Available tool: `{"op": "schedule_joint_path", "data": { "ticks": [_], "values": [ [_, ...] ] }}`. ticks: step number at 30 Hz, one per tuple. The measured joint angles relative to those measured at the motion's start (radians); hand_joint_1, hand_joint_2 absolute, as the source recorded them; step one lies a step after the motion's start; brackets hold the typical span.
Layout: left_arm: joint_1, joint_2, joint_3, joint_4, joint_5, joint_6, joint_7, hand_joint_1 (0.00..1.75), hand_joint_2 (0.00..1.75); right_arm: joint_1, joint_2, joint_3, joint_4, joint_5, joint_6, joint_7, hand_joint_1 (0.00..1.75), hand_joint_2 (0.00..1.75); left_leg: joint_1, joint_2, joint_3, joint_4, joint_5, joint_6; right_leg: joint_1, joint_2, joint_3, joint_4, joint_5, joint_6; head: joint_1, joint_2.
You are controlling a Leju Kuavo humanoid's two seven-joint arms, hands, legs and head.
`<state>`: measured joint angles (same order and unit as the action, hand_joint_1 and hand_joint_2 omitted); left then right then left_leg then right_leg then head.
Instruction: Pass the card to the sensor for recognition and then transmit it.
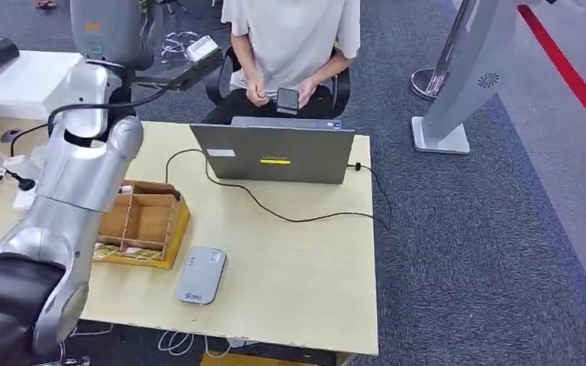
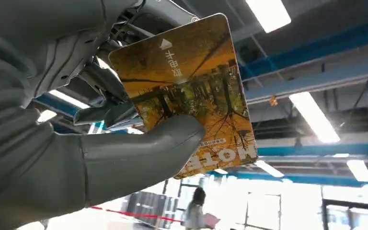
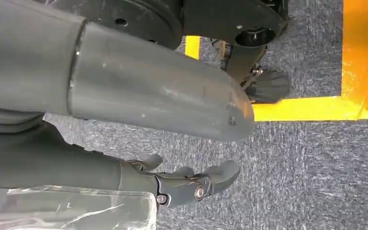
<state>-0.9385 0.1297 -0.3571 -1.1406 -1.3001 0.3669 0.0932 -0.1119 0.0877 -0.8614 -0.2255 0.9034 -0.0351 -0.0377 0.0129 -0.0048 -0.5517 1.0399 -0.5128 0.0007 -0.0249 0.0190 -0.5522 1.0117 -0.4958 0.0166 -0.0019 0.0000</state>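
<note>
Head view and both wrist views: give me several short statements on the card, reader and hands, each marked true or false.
1. The left hand pinches the orange card. True.
2. The grey card reader lies inside the wooden box. False: it lies on the table beside the box.
3. The right hand holds a card. False: it holds nothing, above carpet.
4. The laptop stands open between the person and the reader. True.

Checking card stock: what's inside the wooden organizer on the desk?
The wooden organizer shows mostly bare dividers, with a few cards in its front slot. Its left part is hidden behind the left arm.
</note>
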Motion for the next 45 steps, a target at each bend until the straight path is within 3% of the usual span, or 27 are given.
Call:
{"op": "schedule_joint_path", "data": {
  "ticks": [7,10,14,17,21,33,45],
  "values": [
    [0.405,0.079,-0.016,-0.403,-0.003,0.120,-0.042,1.75,1.75,0.031,0.004,-0.020,0.005,-0.034,-0.015,-0.036,0.00,0.00,-0.001,0.002,0.000,-0.003,-0.001,0.000,-0.001,0.002,-0.002,-0.001,-0.001,0.000,0.000,0.000],
    [0.556,0.116,-0.016,-0.515,-0.010,0.152,-0.057,1.75,1.75,0.038,0.004,-0.032,0.005,-0.039,-0.018,-0.039,0.00,0.00,0.000,0.002,-0.001,-0.003,-0.001,0.000,0.000,0.002,-0.003,-0.001,-0.001,0.000,0.000,0.000],
    [0.711,0.161,-0.016,-0.596,-0.008,0.090,-0.057,1.75,1.75,0.043,0.004,-0.055,0.005,-0.057,-0.025,-0.046,0.00,0.00,0.000,0.002,-0.001,-0.003,0.000,-0.001,0.000,0.001,-0.003,-0.001,-0.001,0.000,0.000,0.000],
    [0.779,0.192,-0.016,-0.601,-0.009,-0.032,-0.026,1.75,1.75,0.044,0.004,-0.070,0.005,-0.065,-0.027,-0.046,0.00,0.00,0.000,0.001,-0.002,-0.003,0.000,-0.001,0.000,0.000,-0.003,-0.001,-0.001,0.000,0.000,0.000],
    [0.824,0.207,-0.015,-0.590,-0.015,-0.084,-0.010,1.75,1.75,0.046,0.004,-0.085,0.005,-0.065,-0.029,-0.043,0.00,0.00,0.000,0.001,-0.002,-0.003,0.001,-0.001,0.000,0.000,-0.003,-0.001,0.000,0.000,0.000,0.000],
    [0.926,0.230,-0.013,-0.540,-0.018,-0.199,0.019,1.75,1.75,0.048,0.004,-0.113,0.005,-0.065,-0.035,-0.036,0.00,0.00,0.000,0.000,-0.002,-0.003,0.001,-0.001,0.000,-0.001,-0.003,-0.001,-0.001,0.000,0.000,0.000],
    [0.949,0.245,-0.013,-0.455,-0.032,-0.244,-0.011,1.75,1.75,0.048,0.004,-0.118,0.004,-0.047,-0.034,-0.041,0.00,0.00,0.000,0.000,-0.002,-0.003,0.001,-0.001,0.000,0.000,-0.003,-0.001,0.000,0.000,0.000,0.000]
  ]
}}
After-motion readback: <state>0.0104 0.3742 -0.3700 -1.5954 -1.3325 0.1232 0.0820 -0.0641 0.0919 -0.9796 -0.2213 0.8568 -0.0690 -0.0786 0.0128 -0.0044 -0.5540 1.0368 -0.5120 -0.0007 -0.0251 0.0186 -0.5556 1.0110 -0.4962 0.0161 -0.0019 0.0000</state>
